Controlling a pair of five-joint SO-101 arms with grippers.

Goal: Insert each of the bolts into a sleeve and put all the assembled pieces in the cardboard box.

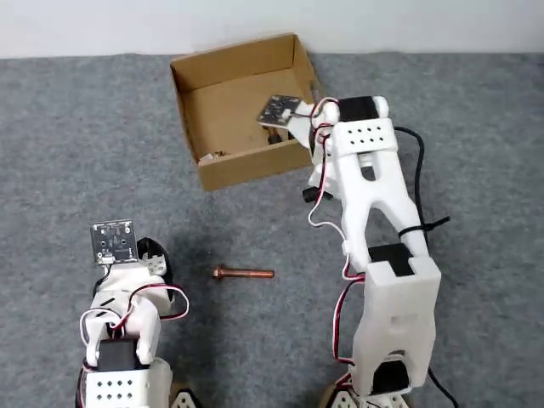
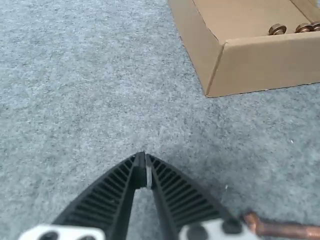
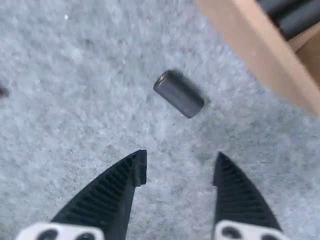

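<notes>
Right tool (image 3: 180,167): jaws are spread wide and nothing is held. It is poised low over the table (image 3: 60,75), just outside the near wall of the cardboard box (image 3: 252,47).

- A dark sleeve (image 3: 178,93) lies loose on the table straight ahead of the open jaws, near the tips but not yet between them.
- The sleeve is on its side. Its long axis is oblique to the line joining the two fingertips, neither square across it nor in line with it.
- Past the sleeve stands the box wall, with more dark sleeves (image 3: 295,15) seen inside.

Left tool (image 2: 145,165): jaws are closed tip to tip, empty, above bare table.

- The bolt (image 2: 280,230) is off to the side of this tool, level with its base rather than ahead of its tips.
- In the high view the bolt (image 1: 244,273) lies flat between the two arms, well short of the cardboard box (image 1: 242,168).
- It is nearer the left arm. Its long axis runs across from one arm toward the other, head end toward the left arm.
- Copper bolt heads (image 2: 277,29) are seen in the box, taken as pieces already assembled.

Judgement: the sleeve is the right tool's to take, by a short advance and perhaps a wrist turn to square the jaws to it. The bolt falls to the left tool, which would need to open and swing toward the right arm's side.
</notes>
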